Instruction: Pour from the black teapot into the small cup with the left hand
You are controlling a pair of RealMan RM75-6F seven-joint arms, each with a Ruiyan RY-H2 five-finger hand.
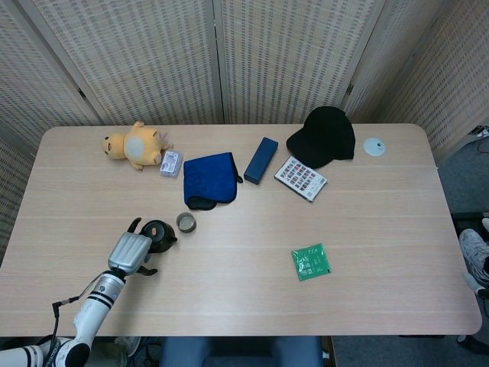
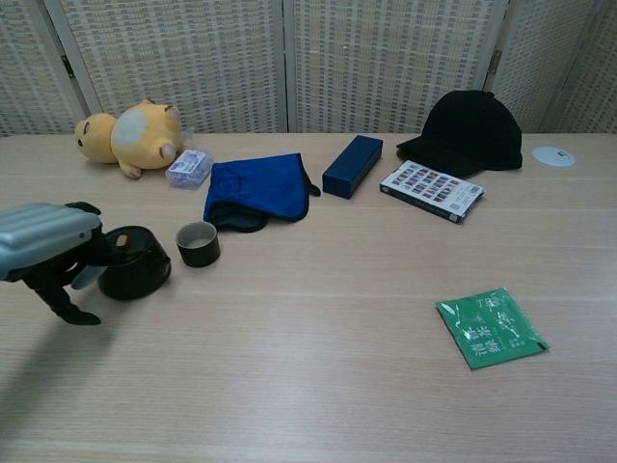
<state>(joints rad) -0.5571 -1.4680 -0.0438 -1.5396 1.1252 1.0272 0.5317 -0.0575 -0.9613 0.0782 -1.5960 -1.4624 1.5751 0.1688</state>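
Note:
The black teapot (image 1: 159,233) (image 2: 135,264) sits near the table's front left, its lid knob tipped slightly toward the left. My left hand (image 1: 130,251) (image 2: 43,246) is at its left side, with the dark fingers curled around the pot's handle side. The small dark cup (image 1: 186,222) (image 2: 198,244) stands upright just right of the teapot, with a small gap between them. My right hand shows in neither view.
Behind the cup lies a blue cloth (image 1: 210,179). A yellow plush toy (image 1: 134,145) and a small packet (image 1: 171,163) are at the back left. A blue box (image 1: 261,160), card sheet (image 1: 301,178), black cap (image 1: 324,135) and green sachet (image 1: 311,261) lie to the right.

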